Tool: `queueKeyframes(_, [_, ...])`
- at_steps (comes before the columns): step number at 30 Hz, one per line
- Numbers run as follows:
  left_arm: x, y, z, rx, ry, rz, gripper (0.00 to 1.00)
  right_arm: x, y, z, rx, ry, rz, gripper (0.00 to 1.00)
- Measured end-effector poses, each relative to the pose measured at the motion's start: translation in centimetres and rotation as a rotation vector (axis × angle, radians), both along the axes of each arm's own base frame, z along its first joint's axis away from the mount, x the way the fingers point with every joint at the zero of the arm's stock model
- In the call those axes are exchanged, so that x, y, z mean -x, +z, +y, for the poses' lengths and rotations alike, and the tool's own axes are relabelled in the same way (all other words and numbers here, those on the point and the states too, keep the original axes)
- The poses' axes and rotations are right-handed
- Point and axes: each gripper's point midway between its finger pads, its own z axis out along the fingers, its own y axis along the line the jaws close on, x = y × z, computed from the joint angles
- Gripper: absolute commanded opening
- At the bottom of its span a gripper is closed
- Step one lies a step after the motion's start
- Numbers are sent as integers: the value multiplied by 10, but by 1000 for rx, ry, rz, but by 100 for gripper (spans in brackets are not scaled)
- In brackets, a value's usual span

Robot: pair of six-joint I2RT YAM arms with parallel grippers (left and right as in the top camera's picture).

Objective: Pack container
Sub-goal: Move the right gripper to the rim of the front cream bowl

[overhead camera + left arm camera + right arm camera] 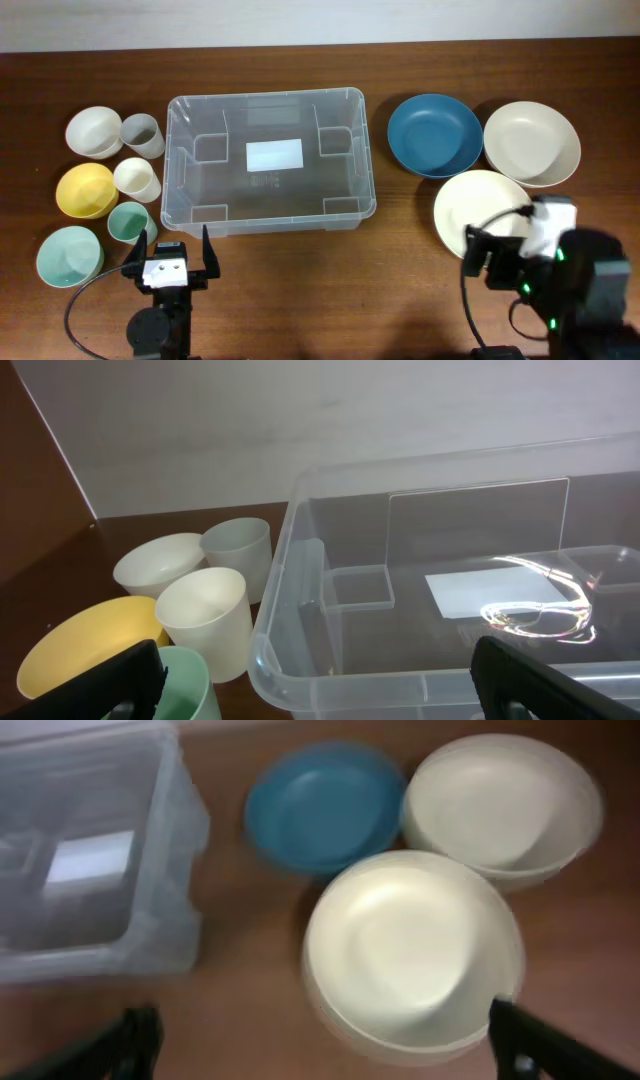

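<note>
Hovering left gripper (172, 246) just before clear plastic container (268, 96), right gripper (320, 1018) over cream plate (468, 200), holding both jaws released, grasping nothing.

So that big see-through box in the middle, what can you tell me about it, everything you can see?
The container is a large rectangular bin of clear plastic with a rounded rim and no lid. Moulded ridges stand in its inner corners, and a white label sits mid-base. It is empty and upright, open side up, its long side lying across the wooden table, which seems to be all that touches it.
</note>
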Motion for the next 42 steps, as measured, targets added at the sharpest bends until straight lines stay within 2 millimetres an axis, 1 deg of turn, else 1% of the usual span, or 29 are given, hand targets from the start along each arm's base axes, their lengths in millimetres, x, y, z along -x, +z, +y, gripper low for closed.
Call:
queueKeyframes(3, [0,0,0,0,0,0,100,0,-25,17,-79,54,168,99])
queueKeyframes(5, [0,0,0,0,0,0,100,-1,-43,18,-117,10,284,99])
queueKeyframes(7, [0,0,0,0,0,0,100,0,-61,10,-148,-108,397,99])
queueKeyframes(8, [0,0,0,0,0,0,100,0,-68,4,-155,-173,441,99])
queueKeyframes(9, [0,0,0,0,0,0,100,2,-75,-6,-158,-265,486,99])
queueKeyframes(11, [0,0,0,0,0,0,100,2,-84,-27,-168,-425,529,99])
queueKeyframes(12, [0,0,0,0,0,0,100,1,-85,-30,-171,-448,531,99])
queueKeyframes(15, [0,0,0,0,0,0,100,4,-90,-62,-194,-636,541,99])
queueKeyframes(18, [0,0,0,0,0,0,100,8,-92,-96,-199,-765,528,99])
queueKeyframes(21, [0,0,0,0,0,0,100,16,-95,-115,-204,-830,542,99])
queueKeyframes(24, [0,0,0,0,0,0,100,20,-100,-127,-224,-856,564,99])
queueKeyframes(27, [0,0,0,0,0,0,100,14,-106,-133,-228,-840,565,99])
queueKeyframes(33, [0,0,0,0,0,0,100,-12,-133,-142,-221,-769,550,99])
queueKeyframes(35, [0,0,0,0,0,0,100,-27,-142,-145,-229,-717,538,99])
queueKeyframes(37, [0,0,0,0,0,0,100,-38,-150,-147,-236,-681,534,99])
queueKeyframes(42, [0,0,0,0,0,0,100,-49,-178,-147,-258,-629,596,99])
